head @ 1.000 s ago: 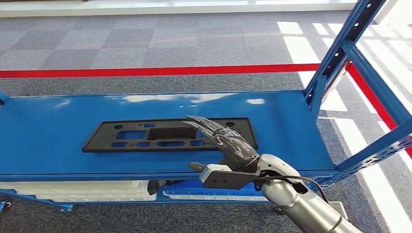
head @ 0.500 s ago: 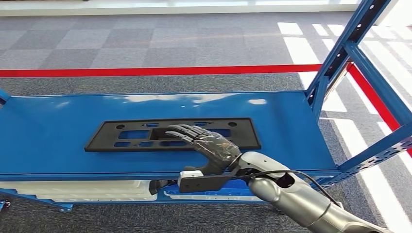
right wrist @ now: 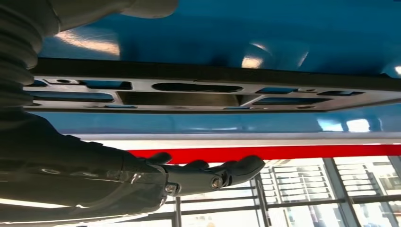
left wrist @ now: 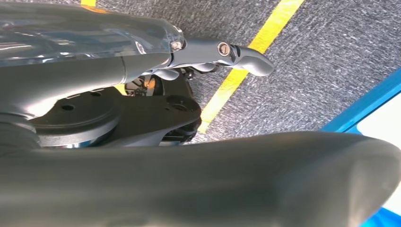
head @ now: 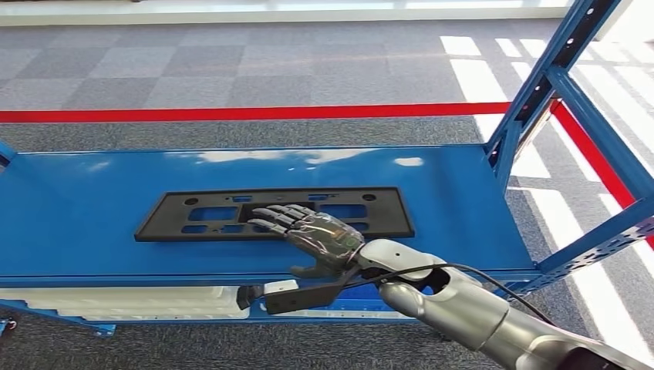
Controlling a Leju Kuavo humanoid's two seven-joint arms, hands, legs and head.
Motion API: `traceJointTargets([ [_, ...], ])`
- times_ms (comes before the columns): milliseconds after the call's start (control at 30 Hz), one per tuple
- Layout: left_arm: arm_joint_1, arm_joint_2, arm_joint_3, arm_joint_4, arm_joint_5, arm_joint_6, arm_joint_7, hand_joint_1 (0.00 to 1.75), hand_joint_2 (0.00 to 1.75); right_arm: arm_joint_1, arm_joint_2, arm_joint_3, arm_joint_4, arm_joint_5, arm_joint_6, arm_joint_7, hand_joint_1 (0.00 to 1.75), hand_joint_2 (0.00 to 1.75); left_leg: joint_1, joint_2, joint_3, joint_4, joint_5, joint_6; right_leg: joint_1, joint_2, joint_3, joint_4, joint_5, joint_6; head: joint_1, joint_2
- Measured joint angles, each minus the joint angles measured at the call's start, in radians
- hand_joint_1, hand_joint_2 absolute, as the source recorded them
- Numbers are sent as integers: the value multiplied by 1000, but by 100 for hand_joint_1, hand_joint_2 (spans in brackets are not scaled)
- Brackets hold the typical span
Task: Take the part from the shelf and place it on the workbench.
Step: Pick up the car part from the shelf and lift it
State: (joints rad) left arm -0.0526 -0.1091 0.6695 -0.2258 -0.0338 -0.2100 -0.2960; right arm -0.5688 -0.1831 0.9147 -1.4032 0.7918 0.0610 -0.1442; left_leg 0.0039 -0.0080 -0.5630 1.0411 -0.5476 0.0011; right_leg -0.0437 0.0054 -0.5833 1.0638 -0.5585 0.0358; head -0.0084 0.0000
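Note:
The part (head: 193, 213) is a long, flat black plastic panel with several cut-outs, lying on the blue shelf (head: 77, 200) in the head view. My right hand (head: 312, 235) stretches flat over the panel's near edge, a little right of its middle, fingers straight and pointing left, holding nothing. In the right wrist view the panel (right wrist: 189, 87) runs across the picture, and the right hand (right wrist: 189, 177) shows extended fingers with a gap between them and the panel. In the left wrist view my left hand (left wrist: 208, 52) hangs over the carpet with nothing in it.
A blue upright post (head: 540, 85) and side rails (head: 609, 223) frame the shelf's right end. White trays (head: 116, 302) sit on the level below. A red floor line (head: 231, 114) runs behind the shelf on grey carpet. A yellow floor line (left wrist: 255, 56) crosses the carpet.
My right hand has slid left along the panel's near side and dropped lower, from the panel's right part to near its middle. The panel lies where it was.

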Motion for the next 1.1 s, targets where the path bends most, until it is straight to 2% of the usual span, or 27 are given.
traceJointTargets([
  [533, -2, -1, 0, 0, -9, -10, -1, 0, 0, -41, 1, 74, 64, 51, -4, 66, 0, 175, 0, 0, 0, 0, 0, 0, 0, 0, 0, 0, 0, 0, 0, 0],
  [733, -3, -3, 0, 0, -13, -10, -1, 0, 0, -42, 7, 88, 87, 117, -48, 108, 0, 175, 0, 0, 0, 0, 0, 0, 0, 0, 0, 0, 0, 0, 0, 0],
  [900, -3, -5, 0, 0, -19, -10, -3, 0, 0, -32, 24, 96, 103, 227, -97, 164, 0, 175, 0, 0, 0, 0, 0, 0, 0, 0, 0, 0, 0, 0, 0, 0],
  [1100, -4, -6, 0, 0, -23, -10, -3, 0, 0, -9, 46, 80, 128, 296, -115, 195, 0, 175, 0, 0, 0, 0, 0, 0, 0, 0, 0, 0, 0, 0, 0, 0],
])
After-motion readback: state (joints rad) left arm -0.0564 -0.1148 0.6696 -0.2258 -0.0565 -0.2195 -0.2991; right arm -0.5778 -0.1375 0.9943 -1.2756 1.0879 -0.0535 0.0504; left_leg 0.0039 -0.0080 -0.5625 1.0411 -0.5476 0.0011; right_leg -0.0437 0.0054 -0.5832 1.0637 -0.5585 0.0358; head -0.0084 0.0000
